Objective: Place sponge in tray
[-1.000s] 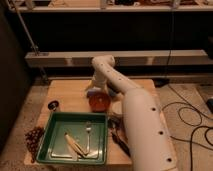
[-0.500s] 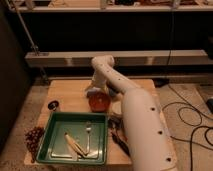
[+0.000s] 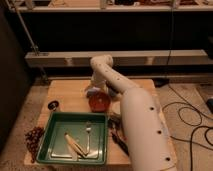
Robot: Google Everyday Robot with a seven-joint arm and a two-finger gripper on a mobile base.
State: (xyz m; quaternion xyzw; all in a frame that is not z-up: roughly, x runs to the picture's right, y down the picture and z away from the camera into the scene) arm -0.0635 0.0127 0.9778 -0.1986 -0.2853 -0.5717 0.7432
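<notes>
The green tray (image 3: 55, 150) sits at the front left of the wooden table (image 3: 67, 92). It holds a fork (image 3: 88, 135) and a banana (image 3: 75, 145). My white arm (image 3: 142, 125) reaches from the lower right, bends at the far side of the table, and comes down to the gripper (image 3: 94, 92). The gripper hangs low just behind an orange-red rounded object (image 3: 99, 103) that lies on the table just beyond the tray's far right corner. A pale bluish patch shows at the gripper. I cannot tell whether that patch is the sponge or whether it is held.
A small dark round object (image 3: 52, 105) lies left of the orange-red object. A bunch of dark grapes (image 3: 33, 138) lies on the table's left edge by the tray. Dark utensils (image 3: 118, 134) lie right of the tray, beside my arm. Shelving rails (image 3: 60, 59) stand behind the table; cables (image 3: 192, 120) lie on the floor at right.
</notes>
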